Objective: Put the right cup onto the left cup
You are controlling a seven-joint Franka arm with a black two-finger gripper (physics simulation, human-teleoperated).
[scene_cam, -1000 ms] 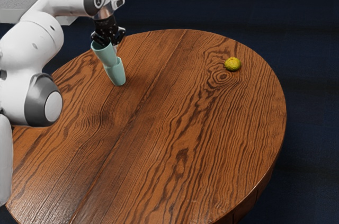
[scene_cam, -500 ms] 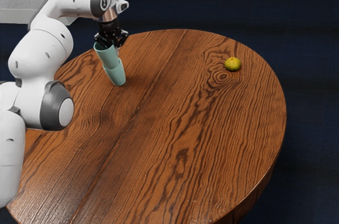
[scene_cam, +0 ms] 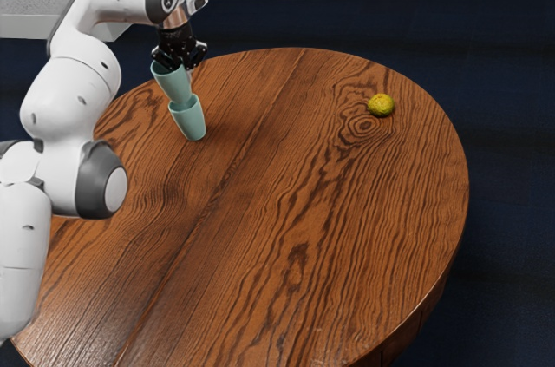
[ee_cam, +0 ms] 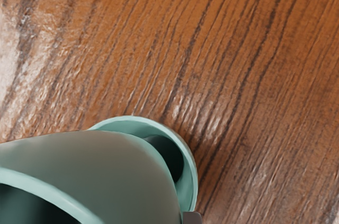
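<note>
Exterior view: holding the upper cup [scene_cam: 174,87] tilted, near its rim, with the end effector [scene_cam: 180,66]. Positioned with its base at the mouth of the lower cup [scene_cam: 189,121], standing on the bench [scene_cam: 303,211].

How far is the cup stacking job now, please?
Done: the upper cup has its base in the mouth of the lower cup. In hand: the gripper holds the upper cup, tilted. Left, probably: align it, seat it deeper, release.

Arm [scene_cam: 71,94] bent, wrist [scene_cam: 173,18] downward, fingers [scene_cam: 186,68] closed
</note>
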